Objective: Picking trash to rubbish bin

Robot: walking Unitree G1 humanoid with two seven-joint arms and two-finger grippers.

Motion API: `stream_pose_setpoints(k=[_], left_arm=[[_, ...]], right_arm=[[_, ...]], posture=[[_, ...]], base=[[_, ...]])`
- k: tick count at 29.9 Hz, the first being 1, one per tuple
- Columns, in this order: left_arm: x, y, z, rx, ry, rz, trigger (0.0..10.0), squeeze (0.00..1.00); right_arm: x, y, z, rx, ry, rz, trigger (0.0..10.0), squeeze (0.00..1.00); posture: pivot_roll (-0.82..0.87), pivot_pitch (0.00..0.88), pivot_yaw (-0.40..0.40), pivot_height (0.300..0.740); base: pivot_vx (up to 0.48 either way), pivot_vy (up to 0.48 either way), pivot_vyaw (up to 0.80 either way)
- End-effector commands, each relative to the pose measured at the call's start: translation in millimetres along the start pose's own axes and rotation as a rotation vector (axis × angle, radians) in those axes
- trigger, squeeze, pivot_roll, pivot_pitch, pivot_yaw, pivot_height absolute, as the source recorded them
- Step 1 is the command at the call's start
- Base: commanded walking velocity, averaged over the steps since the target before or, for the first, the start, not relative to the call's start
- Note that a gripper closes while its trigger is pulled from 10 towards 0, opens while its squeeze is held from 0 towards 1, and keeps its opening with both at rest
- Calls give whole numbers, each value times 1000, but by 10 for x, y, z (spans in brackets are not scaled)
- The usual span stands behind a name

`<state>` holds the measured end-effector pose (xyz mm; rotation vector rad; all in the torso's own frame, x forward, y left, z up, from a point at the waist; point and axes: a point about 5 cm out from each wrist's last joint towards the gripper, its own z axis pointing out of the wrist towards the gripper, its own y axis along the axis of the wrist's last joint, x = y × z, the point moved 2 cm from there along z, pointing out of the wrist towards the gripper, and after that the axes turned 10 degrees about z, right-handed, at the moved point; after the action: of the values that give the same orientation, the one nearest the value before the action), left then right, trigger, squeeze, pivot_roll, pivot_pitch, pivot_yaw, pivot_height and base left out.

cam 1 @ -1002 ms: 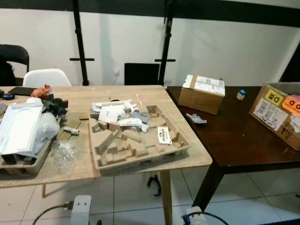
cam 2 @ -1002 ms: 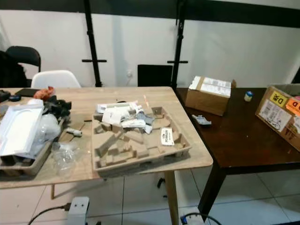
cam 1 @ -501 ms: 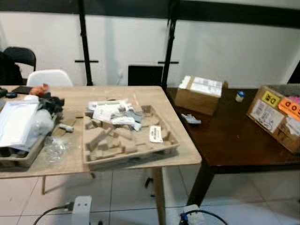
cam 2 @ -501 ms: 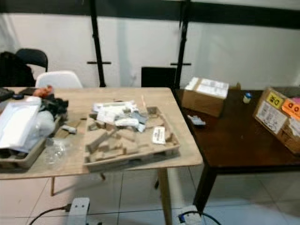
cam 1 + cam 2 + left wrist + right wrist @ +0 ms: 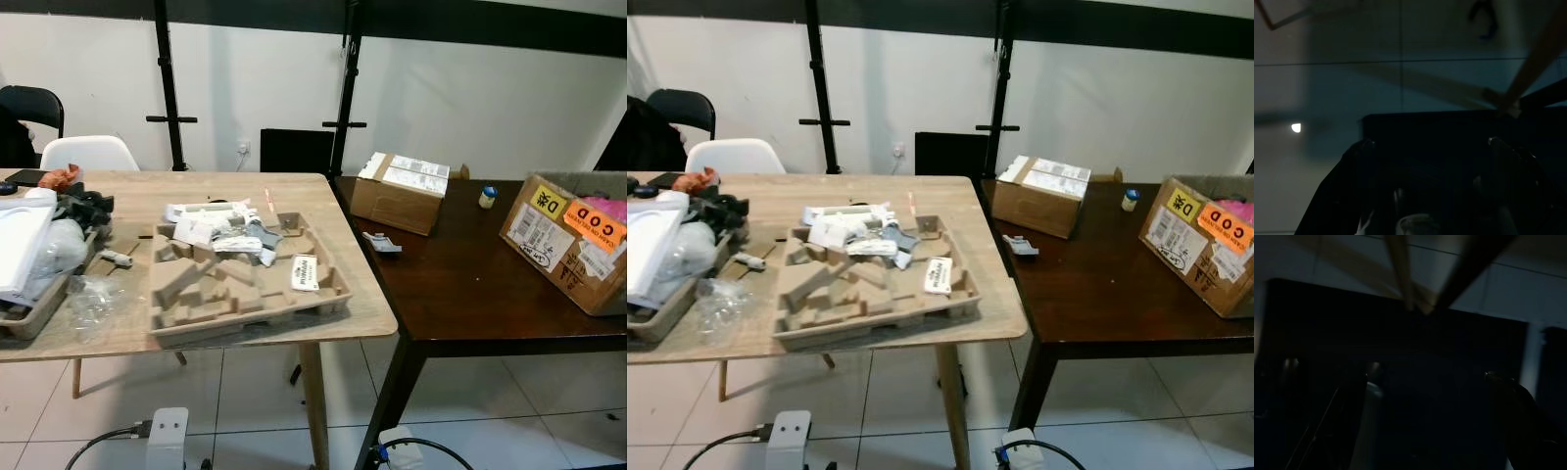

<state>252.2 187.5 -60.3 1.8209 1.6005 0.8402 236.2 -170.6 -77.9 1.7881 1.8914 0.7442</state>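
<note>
The head views show two tables side by side. On the light wooden table [image 5: 245, 333] lies a moulded cardboard tray [image 5: 240, 289] with crumpled paper trash [image 5: 217, 225] in its far part and a white label [image 5: 305, 272] near its right rim. Clear plastic wrap [image 5: 88, 294] lies beside the tray, and a second tray with white packaging [image 5: 29, 255] sits at the table's left end. On the dark table [image 5: 470, 294] stand a small cardboard box [image 5: 397, 191], a small bottle [image 5: 487, 197] and a larger box with orange stickers [image 5: 573, 240].

The wrist views are very dark and show the floor and table legs instead. The left gripper [image 5: 1435, 196] and the right gripper [image 5: 1430, 431] appear as black shapes; I cannot tell if the fingers are open or closed, and nothing is seen in them.
</note>
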Motion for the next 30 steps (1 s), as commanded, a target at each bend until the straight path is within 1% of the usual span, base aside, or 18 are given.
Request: stream_pose_setpoints(k=[1,30], left_arm=[[-1,-34,-6,15,-1,-7,10000,106],[8,-8,0,5,2,-14,10000,110]], right_arm=[[1,-27,-3,9,0,2,10000,0],[13,-1,2,4,9,-11,10000,0]], posture=[[44,51,-52,740],[39,45,-57,740]], base=[[0,-300,0],[0,-306,0]])
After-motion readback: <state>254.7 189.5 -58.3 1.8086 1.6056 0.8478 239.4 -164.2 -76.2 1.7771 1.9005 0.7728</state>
